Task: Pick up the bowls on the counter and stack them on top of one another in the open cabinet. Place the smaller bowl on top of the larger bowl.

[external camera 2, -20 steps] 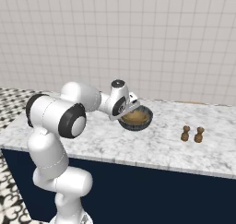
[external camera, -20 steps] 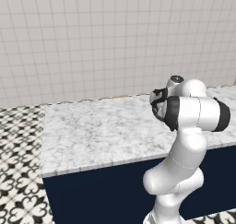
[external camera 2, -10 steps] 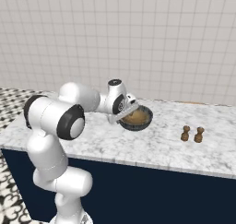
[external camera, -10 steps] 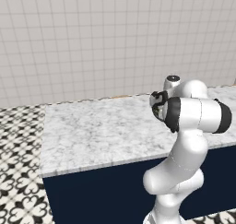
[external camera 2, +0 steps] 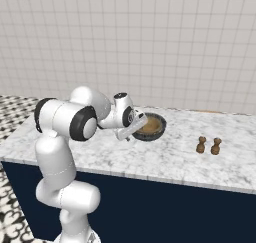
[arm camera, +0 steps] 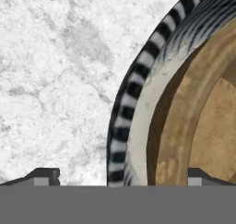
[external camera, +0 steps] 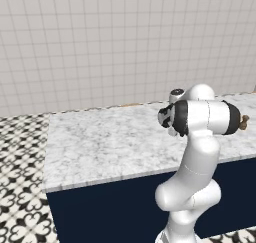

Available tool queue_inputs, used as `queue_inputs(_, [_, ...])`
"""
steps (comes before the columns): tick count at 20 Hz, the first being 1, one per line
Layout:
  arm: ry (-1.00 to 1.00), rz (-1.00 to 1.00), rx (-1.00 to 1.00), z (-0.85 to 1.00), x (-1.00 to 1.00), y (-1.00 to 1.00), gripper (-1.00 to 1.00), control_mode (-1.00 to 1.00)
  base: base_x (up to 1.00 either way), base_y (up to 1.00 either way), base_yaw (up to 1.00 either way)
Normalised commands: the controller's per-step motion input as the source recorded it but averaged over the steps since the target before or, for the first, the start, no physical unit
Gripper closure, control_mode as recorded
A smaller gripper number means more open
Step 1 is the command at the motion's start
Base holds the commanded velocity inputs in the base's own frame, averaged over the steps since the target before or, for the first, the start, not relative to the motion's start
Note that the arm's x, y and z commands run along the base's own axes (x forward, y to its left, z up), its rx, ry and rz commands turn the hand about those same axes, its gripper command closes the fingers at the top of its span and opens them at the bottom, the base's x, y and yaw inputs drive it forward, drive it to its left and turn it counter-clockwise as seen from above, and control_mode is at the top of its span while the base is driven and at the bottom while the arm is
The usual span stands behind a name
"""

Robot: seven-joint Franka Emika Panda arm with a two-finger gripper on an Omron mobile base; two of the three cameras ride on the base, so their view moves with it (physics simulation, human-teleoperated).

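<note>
Your hand (external camera 2: 137, 129) sat low over the tabletop (external camera 2: 165, 159), right at the near-left edge of the bowls. Its two fingers stood wide apart: in the hand view one dark fingertip (arm camera: 44, 175) was over bare marble and the other (arm camera: 199, 175) over the brown inside of the bowl, so the rim lay between them. Nothing was clamped; the frames did not show either tip touching the rim.

You could see two bowls nested together. The outer one (arm camera: 122, 126) had a black-and-white striped rim and a pale inner wall; the tan-brown wooden-looking bowl (arm camera: 203, 126) sat inside it. From the right base view the pair (external camera 2: 151, 127) rested on the marbled tabletop toward the back, near the tiled wall (external camera 2: 165, 42), with your hand just beside and partly over its left side.

Two small brown shakers (external camera 2: 208, 145) stood together on the tabletop, well apart from the bowls, off to the right in that view.

In the left base view your arm (external camera: 200, 118) blocked the bowls, and the dark navy base (external camera: 110, 207) showed under the slab. The patterned floor (external camera: 20, 177) lay beyond the slab's left end.
</note>
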Motion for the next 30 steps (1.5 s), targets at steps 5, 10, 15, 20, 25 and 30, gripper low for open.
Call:
queue_inputs(5, [-0.02, 0.01, 0.00, -0.32, 0.15, -0.12, 1.00, -1.00, 0.00, 0.00, 0.00])
queue_inputs(10, [-0.05, 0.00, 0.01, 0.01, -0.06, -0.04, 1.00, -1.00, 0.00, 0.00, 0.00])
queue_inputs(15, [-0.05, 0.00, 0.05, 0.79, -0.47, 0.00, 1.00, -1.00, 0.00, 0.00, 0.00])
queue_inputs(20, [-0.04, 0.05, 0.00, 1.00, -0.72, 0.06, 1.00, -1.00, 0.00, 0.00, 0.00])
queue_inputs(25, [-0.01, 0.05, 0.00, 1.00, -0.34, 0.08, 1.00, -1.00, 0.00, 0.00, 0.00])
queue_inputs(30, [-0.05, 0.03, 0.00, 1.00, -0.75, 0.00, 1.00, -1.00, 0.00, 0.00, 0.00])
